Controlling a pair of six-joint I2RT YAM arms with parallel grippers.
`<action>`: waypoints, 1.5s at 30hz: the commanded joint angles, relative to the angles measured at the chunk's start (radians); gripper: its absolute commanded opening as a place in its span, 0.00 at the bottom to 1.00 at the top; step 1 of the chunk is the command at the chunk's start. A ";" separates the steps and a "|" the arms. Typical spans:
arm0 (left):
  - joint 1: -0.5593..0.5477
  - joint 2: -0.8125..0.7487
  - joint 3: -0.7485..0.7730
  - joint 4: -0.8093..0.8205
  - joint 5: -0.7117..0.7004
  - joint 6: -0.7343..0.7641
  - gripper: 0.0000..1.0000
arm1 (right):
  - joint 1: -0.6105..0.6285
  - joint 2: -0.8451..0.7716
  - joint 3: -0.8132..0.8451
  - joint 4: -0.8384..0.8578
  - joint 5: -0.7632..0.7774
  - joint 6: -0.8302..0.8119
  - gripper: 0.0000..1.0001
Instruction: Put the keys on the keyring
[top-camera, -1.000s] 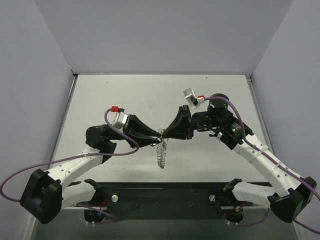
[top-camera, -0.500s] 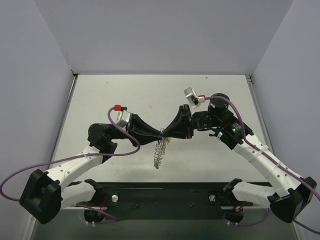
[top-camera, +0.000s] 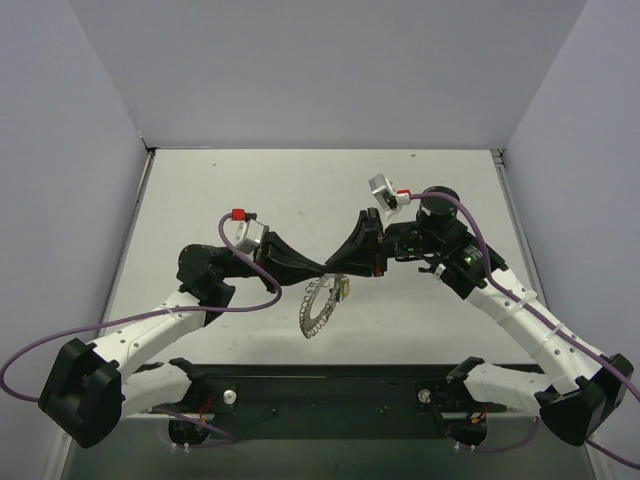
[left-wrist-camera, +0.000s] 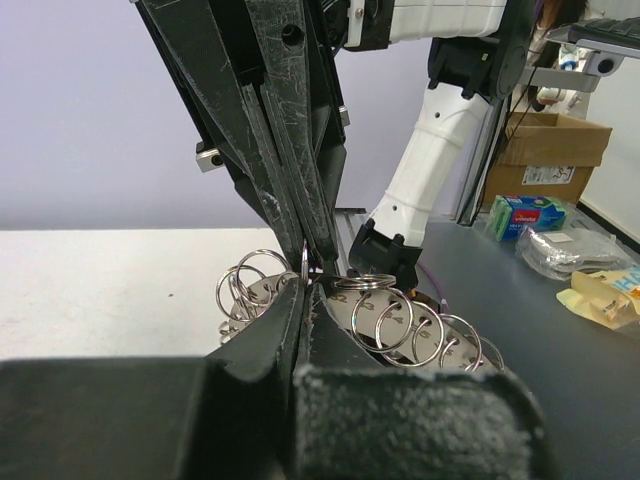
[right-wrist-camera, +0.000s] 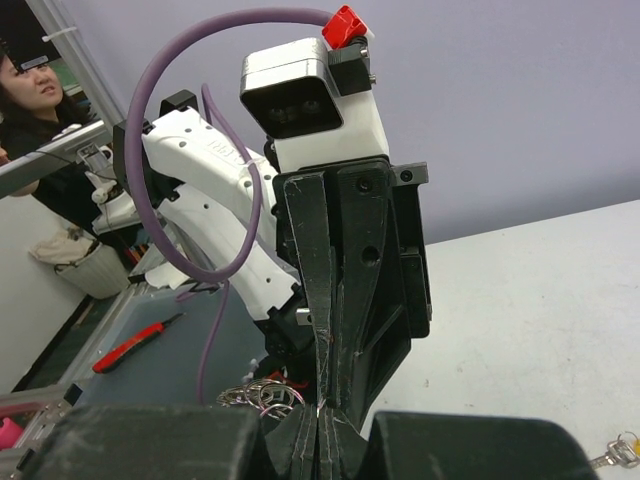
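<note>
Left gripper (top-camera: 322, 270): I pinch the keyring (top-camera: 313, 315), steadying it for threading.
Right gripper (top-camera: 334, 270): pinched tip-to-tip beside it, holding my loop aloft.

Your left gripper (top-camera: 320, 270) has slid in and clamped onto the keyring (top-camera: 315, 312); the keyring has swung out into an arc; a key (top-camera: 343, 289) now shows.
</note>
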 joint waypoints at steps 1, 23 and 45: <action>-0.015 -0.009 0.051 0.017 -0.017 0.019 0.00 | 0.010 0.005 0.016 0.059 -0.007 -0.036 0.00; -0.016 -0.018 0.051 0.025 -0.022 0.013 0.00 | 0.010 0.008 0.018 0.005 0.091 -0.071 0.06; -0.019 -0.052 0.001 0.062 -0.123 0.019 0.00 | 0.012 -0.173 -0.148 0.203 0.311 0.012 0.62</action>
